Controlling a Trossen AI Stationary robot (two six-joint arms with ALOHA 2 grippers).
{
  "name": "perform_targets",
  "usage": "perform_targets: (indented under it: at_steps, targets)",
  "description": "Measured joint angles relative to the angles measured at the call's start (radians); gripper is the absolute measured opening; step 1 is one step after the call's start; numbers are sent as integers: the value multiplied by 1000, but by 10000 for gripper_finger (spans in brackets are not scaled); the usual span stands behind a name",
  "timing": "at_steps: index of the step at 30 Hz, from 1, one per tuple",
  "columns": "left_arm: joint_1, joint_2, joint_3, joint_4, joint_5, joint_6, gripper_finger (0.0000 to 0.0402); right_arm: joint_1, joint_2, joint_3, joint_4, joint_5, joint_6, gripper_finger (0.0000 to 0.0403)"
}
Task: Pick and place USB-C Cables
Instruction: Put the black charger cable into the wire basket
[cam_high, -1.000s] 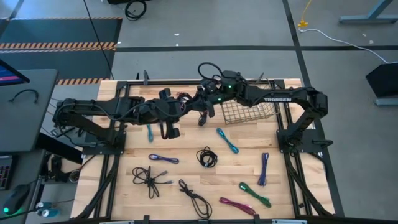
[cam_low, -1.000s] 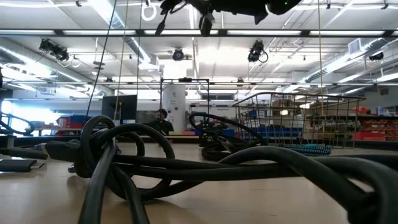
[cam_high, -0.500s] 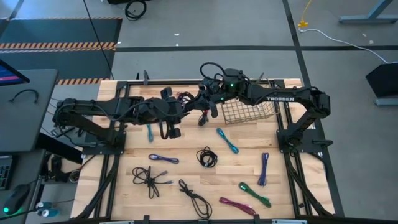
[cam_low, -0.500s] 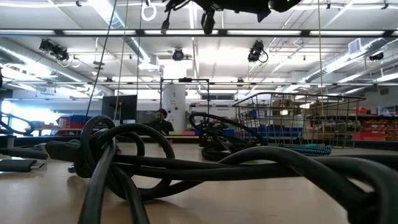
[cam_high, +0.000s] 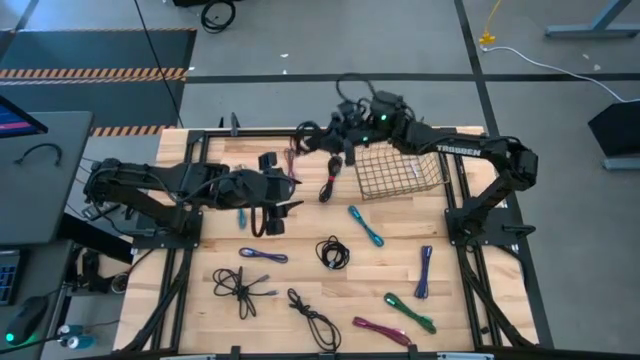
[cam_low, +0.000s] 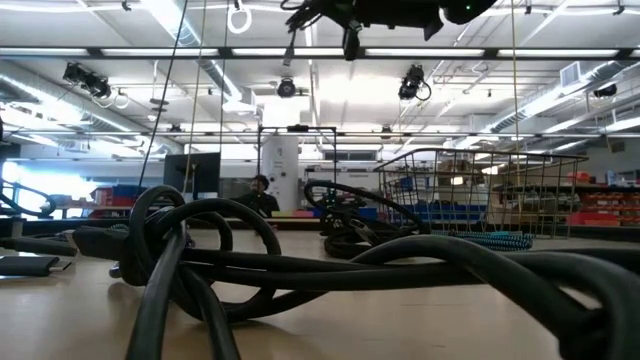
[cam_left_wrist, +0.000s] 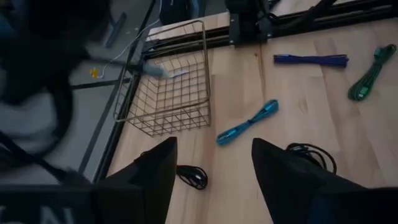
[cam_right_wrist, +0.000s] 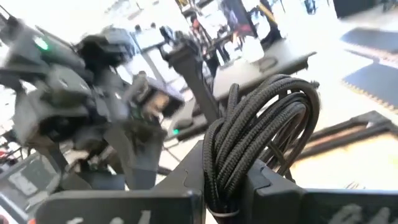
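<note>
The wooden table (cam_high: 470, 300) sits on a grey workshop floor, and the wire basket (cam_high: 400, 172) stands near its far edge. I take all positions from that basket.

1. Left gripper (cam_left_wrist: 212, 149): well left of the basket, hovering above the table. Its fingers are spread wide with nothing between them. I judge it to be idle.
2. Right gripper (cam_high: 335, 145): raised, just off the basket's far left corner. Its fingers are clamped on a black cable (cam_right_wrist: 261, 124), a folded braided bundle. The bundle's free end hangs just left of the basket's left wall (cam_high: 330, 185) and is not yet over the opening.
3. Other cables lie on the table on the near side of the basket. The teal cable (cam_high: 366, 225) lies closest to it.

Step in hand, in my judgement: carrying the bundle into the basket.

- I carry it rightward at this height until the dangling end clears the rim.
- I centre it over the opening before I lower and release it.
- Risk: the hanging loops could snag on the wire wall or drape outside it.
</note>
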Motion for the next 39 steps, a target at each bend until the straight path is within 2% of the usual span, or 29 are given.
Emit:
perform_targets:
  at_steps: [4, 7, 13, 26, 34, 39]
  targets:
    - [-1, 0, 0, -10, -8, -7, 212, -50, -27, 0, -26, -22, -1, 40]
    - [-2, 0, 0, -19, -8, -7, 207, -86, -67, 0, -116, -15, -32, 40]
    - [-1, 0, 0, -21, -10, -14, 207, -140, -171, 0, -366, 74, -114, 40]
    - [0, 0, 0, -15, -11, -32, 206, -205, -482, 0, -569, 180, -139, 40]
    - [0, 1, 0, -16, -11, -41, 206, -222, -642, 0, -765, 311, -158, 40]
    - [0, 1, 0, -16, -11, -41, 206, -222, -693, 0, -906, 434, -163, 40]
